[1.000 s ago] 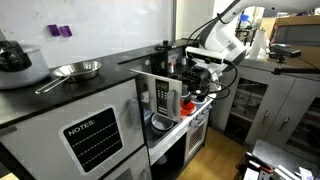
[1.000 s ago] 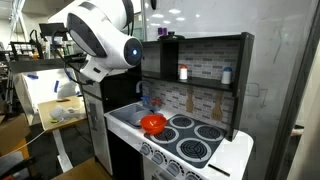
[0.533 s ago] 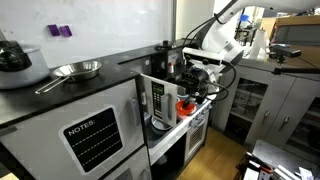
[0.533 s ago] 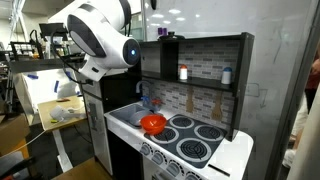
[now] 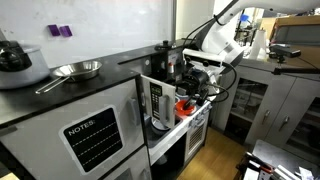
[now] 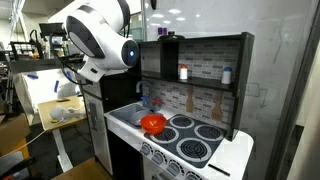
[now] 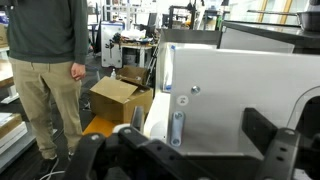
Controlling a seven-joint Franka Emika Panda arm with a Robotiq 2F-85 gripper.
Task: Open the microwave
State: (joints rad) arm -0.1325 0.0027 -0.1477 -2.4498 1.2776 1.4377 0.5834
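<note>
The microwave sits at the upper left of the toy kitchen. In an exterior view its silver-white framed door (image 5: pixel 158 102) with a small button panel stands swung out, edge-on toward the camera. My gripper (image 5: pixel 200 82) hangs just to the right of the door, in front of the dark box. In the wrist view a white panel (image 7: pixel 235 95) with a small metal hinge plate (image 7: pixel 176 128) fills the right half of the frame. My gripper (image 7: pixel 185 152) is open, its dark fingers wide apart at the bottom, with nothing between them. In an exterior view the arm (image 6: pixel 95 40) hides the microwave.
A red bowl (image 6: pixel 152 123) lies on the toy counter beside the stove burners (image 6: pixel 195 140). A pan (image 5: pixel 75 70) and a silver pot (image 5: pixel 12 58) sit on the dark worktop above the NOTES board (image 5: pixel 93 135). A person (image 7: pixel 45 60) and a cardboard box (image 7: pixel 115 95) stand behind.
The microwave door has swung a little further out and turned more edge-on. My gripper has shifted slightly with it.
</note>
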